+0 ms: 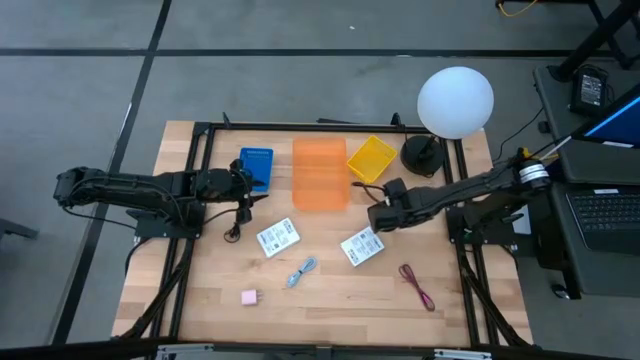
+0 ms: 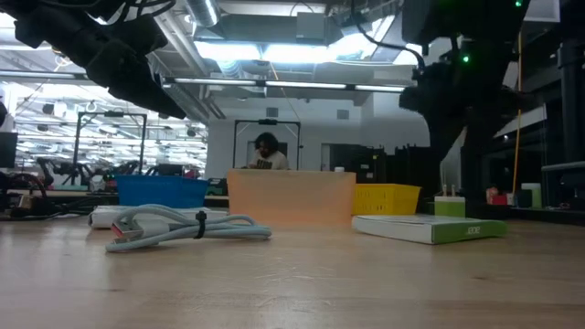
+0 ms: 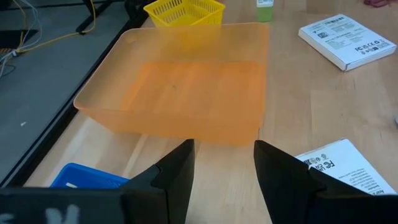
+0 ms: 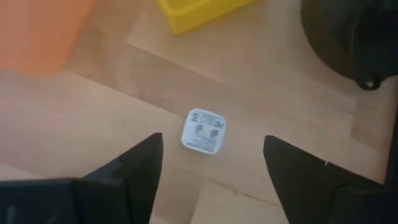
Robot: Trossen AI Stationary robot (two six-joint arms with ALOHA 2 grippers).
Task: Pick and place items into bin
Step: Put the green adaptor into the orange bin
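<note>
My right gripper [image 4: 211, 180] is open and points down at a small white printed cube [image 4: 204, 131] that lies flat on the wood between the fingers' lines, untouched. In the high view this gripper [image 1: 380, 215] hovers right of the orange bin [image 1: 320, 175]. My left gripper [image 3: 224, 180] is open and holds nothing, facing the orange bin [image 3: 180, 87] from the left [image 1: 245, 185]. Two white packets [image 1: 277, 237] [image 1: 361, 246], a light-blue cord piece [image 1: 302, 270], a pink cube [image 1: 250, 297] and a dark-red cord [image 1: 417, 285] lie flat on the table.
A blue bin [image 1: 257, 168] stands left of the orange bin and a yellow basket [image 1: 371, 158] right of it. The white globe lamp [image 1: 455, 100] stands on its black base [image 1: 422, 153] at the far right. The left arm's own black cable hangs by the left gripper.
</note>
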